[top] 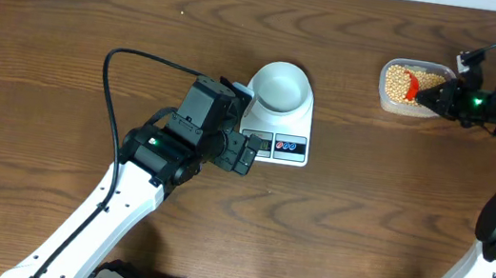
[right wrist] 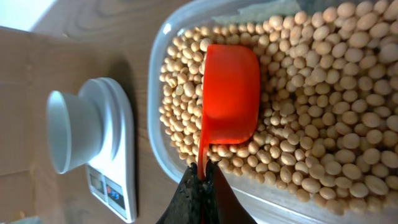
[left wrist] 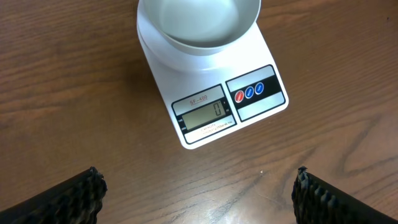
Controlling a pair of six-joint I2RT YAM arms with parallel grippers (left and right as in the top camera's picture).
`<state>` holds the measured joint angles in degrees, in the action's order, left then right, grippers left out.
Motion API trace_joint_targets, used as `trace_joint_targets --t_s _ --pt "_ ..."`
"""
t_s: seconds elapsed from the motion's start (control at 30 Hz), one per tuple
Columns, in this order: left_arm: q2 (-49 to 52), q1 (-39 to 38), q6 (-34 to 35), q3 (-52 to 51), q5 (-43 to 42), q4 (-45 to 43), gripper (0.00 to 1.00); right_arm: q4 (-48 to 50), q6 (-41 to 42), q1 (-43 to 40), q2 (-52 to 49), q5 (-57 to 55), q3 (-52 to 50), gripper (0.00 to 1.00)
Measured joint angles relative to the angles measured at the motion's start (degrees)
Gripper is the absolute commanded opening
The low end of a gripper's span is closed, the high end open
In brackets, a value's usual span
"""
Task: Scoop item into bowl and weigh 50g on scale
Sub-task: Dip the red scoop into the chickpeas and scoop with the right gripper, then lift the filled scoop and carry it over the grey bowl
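My right pincer (right wrist: 200,179) clamped the scoop (right wrist: 230,93) by its handle, cup in the beans (right wrist: 323,124); the bowl (top: 282,86) stood well apart, leftward.

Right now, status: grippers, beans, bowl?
Left gripper open, short of scale. Right gripper shut on scoop, scoop in beans. Bowl empty on scale, reading zero. Nothing between beans and bowl.
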<state>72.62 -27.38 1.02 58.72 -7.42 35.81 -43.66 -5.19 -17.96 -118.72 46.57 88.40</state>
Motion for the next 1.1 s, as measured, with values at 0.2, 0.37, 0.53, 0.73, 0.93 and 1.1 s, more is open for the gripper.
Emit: trace_joint_targets --t_s 0.2,0.37,0.53,0.73,0.93,1.1 --pt "0.0 0.0 0.0 0.0 0.0 0.0 0.98 0.9 0.1 -2.1 0.0 4.5 -0.3 0.01" --pt "0.0 0.0 0.0 0.0 0.0 0.0 0.98 1.5 0.2 -3.8 0.0 7.4 -1.9 0.01" --pt "0.0 0.0 0.0 0.0 0.0 0.0 0.98 2.9 0.1 -5.4 0.0 10.0 -3.7 0.01" --pt "0.0 0.0 0.0 0.0 0.0 0.0 0.98 3.9 0.2 -7.6 0.0 14.6 -4.8 0.01" --pt "0.0 0.0 0.0 0.0 0.0 0.0 0.98 3.9 0.2 -10.0 0.0 20.0 -4.9 0.01" --pt "0.0 0.0 0.0 0.0 0.0 0.0 0.98 3.9 0.4 -11.8 0.0 23.5 -4.9 0.01"
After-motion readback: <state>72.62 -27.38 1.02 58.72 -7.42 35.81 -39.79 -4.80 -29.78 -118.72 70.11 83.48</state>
